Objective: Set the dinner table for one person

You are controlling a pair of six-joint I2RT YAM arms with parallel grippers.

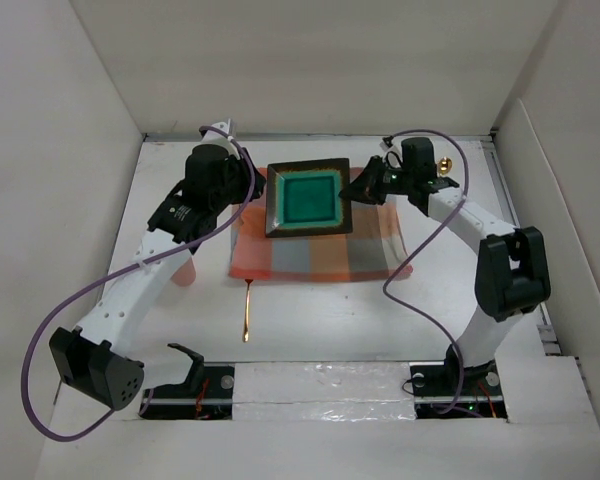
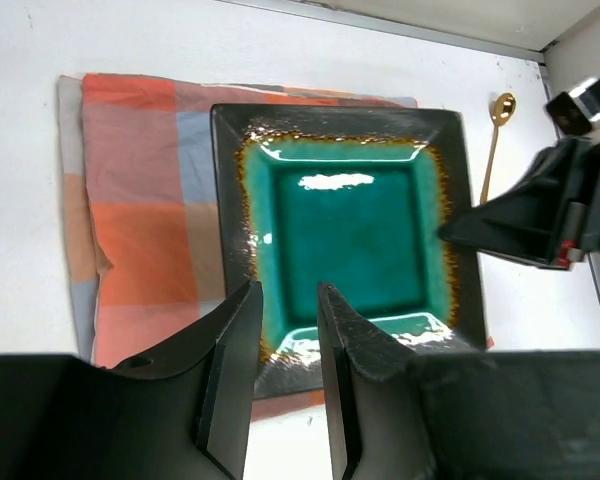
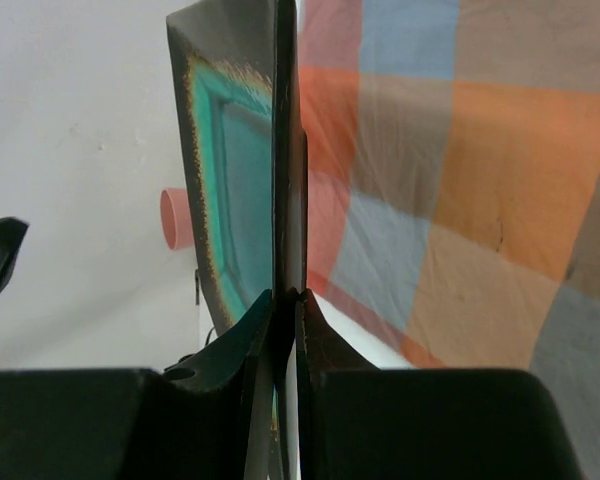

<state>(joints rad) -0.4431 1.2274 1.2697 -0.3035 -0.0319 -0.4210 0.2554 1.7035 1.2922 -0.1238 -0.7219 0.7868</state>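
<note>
A square plate with a dark rim and teal centre sits over the far part of the orange-and-grey checked cloth on the white dinner table. My right gripper is shut on the plate's right rim; in the right wrist view the rim runs edge-on between the jaws of the gripper. My left gripper is open at the plate's left edge. In the left wrist view it hovers over the near rim of the plate, not gripping it.
A gold utensil lies on the table in front of the cloth's left corner. A gold spoon lies at the far right, also in the left wrist view. A pink cup stands to the left of the plate, near the left arm.
</note>
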